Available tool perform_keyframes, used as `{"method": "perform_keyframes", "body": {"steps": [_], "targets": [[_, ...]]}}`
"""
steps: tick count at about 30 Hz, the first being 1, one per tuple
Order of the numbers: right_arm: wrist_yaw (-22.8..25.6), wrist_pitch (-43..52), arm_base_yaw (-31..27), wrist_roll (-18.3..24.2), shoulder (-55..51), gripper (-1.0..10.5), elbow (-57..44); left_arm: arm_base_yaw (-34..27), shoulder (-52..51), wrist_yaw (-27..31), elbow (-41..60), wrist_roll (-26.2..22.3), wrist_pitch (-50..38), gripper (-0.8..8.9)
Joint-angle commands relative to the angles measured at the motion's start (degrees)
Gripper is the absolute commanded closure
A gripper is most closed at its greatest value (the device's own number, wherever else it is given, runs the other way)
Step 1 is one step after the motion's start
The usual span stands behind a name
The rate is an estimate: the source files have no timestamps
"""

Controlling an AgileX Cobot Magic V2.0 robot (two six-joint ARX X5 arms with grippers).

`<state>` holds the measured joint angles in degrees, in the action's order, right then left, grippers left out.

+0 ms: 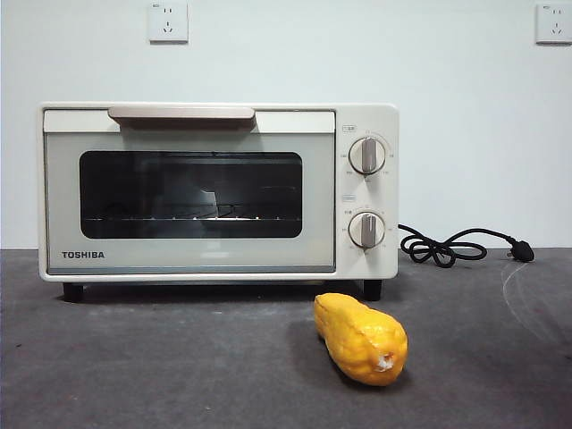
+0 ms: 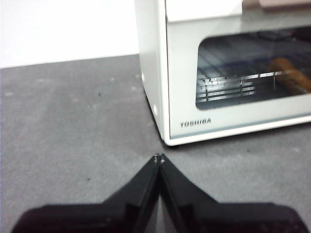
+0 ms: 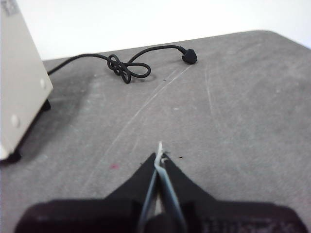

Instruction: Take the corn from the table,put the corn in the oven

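The corn point(image 1: 361, 338), a glossy yellow-orange cob with a pale stub toward the camera, lies on the dark grey table point(image 1: 161, 357) in front of the oven's right side. The cream Toshiba oven point(image 1: 219, 190) stands behind it with its dark glass door closed. My left gripper point(image 2: 159, 159) is shut and empty, hovering over the table off the oven's point(image 2: 218, 73) left front corner. A short way off the oven's right side point(image 3: 17, 87), my right gripper point(image 3: 160, 156) is shut over bare table. Neither wrist view shows the corn.
The oven's black power cord point(image 1: 447, 248) lies coiled on the table to the right of the oven, its plug point(image 3: 189, 56) loose. Two wall sockets point(image 1: 168, 22) sit on the white wall behind.
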<state>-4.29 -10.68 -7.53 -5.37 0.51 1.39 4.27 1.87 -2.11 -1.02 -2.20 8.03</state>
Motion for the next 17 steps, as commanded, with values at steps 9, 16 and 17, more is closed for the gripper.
{"method": "perform_keyframes", "body": {"steps": [9,16,17], "targets": [[0.11,1.55,0.0,-14.93,0.02,9.5,-0.55,0.07,0.02,-11.56,0.39,23.06,-0.37,8.17],[-7.63,13.88,0.0,-24.13,0.04,9.5,-0.11,0.07,0.31,-23.76,-1.75,25.16,-0.31,8.19],[-9.77,15.32,0.0,-25.09,0.26,9.5,0.37,0.07,0.68,-24.52,-2.91,25.16,-0.02,8.19]]}}
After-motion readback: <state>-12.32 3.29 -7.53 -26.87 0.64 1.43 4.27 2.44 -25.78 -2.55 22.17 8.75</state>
